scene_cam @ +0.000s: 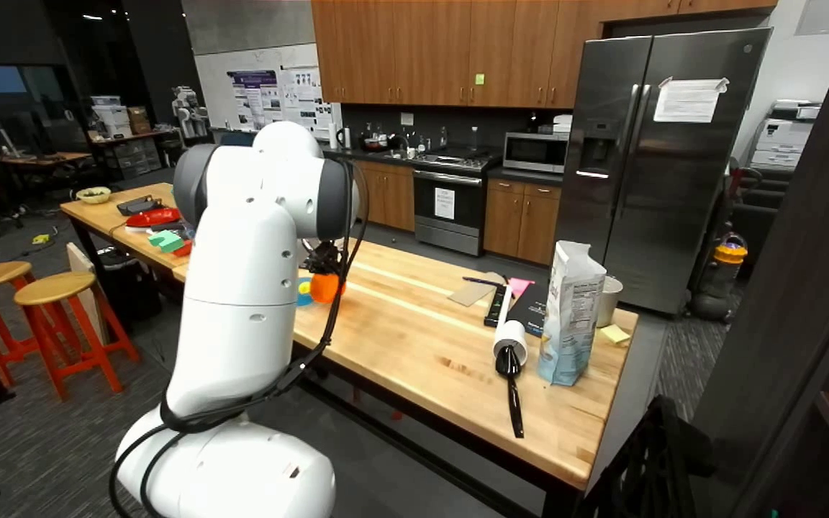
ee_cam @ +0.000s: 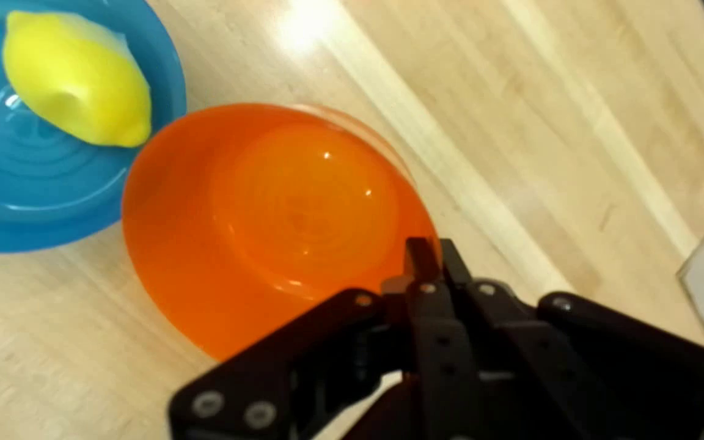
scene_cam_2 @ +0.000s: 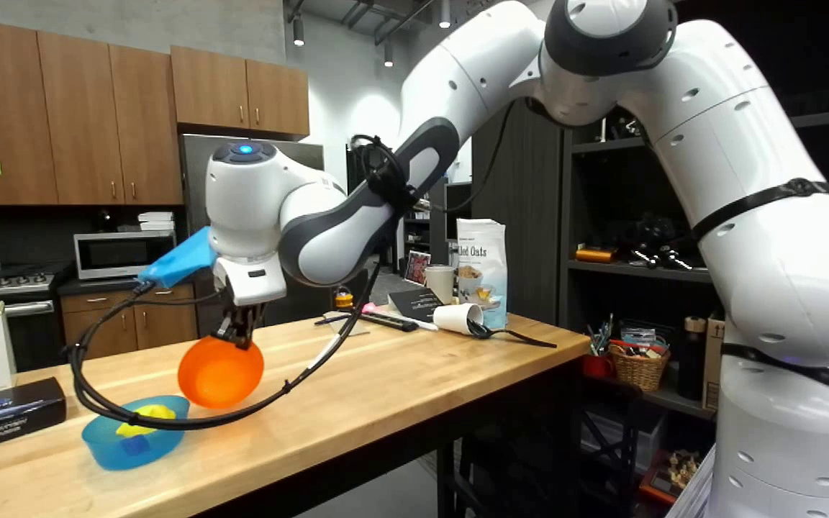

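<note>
My gripper (ee_cam: 439, 260) is shut on the rim of an orange bowl (ee_cam: 303, 201), one finger inside the bowl and one outside. The bowl is empty and tilted, with its mouth turned toward the camera in an exterior view (scene_cam_2: 220, 373). I cannot tell whether its lower edge touches the table. A blue bowl (ee_cam: 40, 229) stands on the table beside it and holds a yellow lemon (ee_cam: 77, 79). In an exterior view the blue bowl (scene_cam_2: 109, 450) also shows a darker blue patch that I cannot identify. In an exterior view the gripper (scene_cam: 323, 257) is partly hidden by cables.
On the wooden table (scene_cam: 414, 345) are a tipped white cup (scene_cam: 510, 338) with a black utensil, an oats bag (scene_cam: 571, 316), a beige cup (scene_cam: 607, 302), and a cardboard piece (scene_cam: 473, 290). A black box (scene_cam_2: 11, 414) lies near the blue bowl. A cable loop (scene_cam_2: 191, 423) hangs in front of the bowls.
</note>
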`<act>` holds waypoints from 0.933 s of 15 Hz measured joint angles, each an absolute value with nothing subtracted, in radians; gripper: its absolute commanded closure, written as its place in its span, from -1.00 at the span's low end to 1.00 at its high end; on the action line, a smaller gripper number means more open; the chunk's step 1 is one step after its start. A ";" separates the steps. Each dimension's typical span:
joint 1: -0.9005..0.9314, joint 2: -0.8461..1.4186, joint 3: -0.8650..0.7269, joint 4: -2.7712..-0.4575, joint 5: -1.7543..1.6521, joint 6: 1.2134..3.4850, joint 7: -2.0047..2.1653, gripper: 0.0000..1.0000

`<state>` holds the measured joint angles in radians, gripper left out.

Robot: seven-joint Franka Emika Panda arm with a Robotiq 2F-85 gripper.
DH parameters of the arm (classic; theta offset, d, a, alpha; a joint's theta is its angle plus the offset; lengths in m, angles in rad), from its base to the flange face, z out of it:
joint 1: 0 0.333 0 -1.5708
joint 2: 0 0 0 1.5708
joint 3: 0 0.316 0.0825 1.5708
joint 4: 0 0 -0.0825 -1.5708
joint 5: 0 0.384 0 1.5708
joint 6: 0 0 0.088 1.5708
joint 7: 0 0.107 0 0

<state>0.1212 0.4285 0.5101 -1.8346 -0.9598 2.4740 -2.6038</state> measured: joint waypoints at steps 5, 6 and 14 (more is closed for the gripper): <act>-0.131 0.475 0.714 -1.925 -0.825 2.553 -2.602 0.98; -0.179 0.483 0.757 -1.935 -0.793 2.553 -2.602 0.98; -0.391 0.510 0.906 -1.993 -0.523 2.522 -2.601 0.98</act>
<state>-0.3909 0.5104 0.9062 -1.9925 -0.5231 2.5219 -2.6013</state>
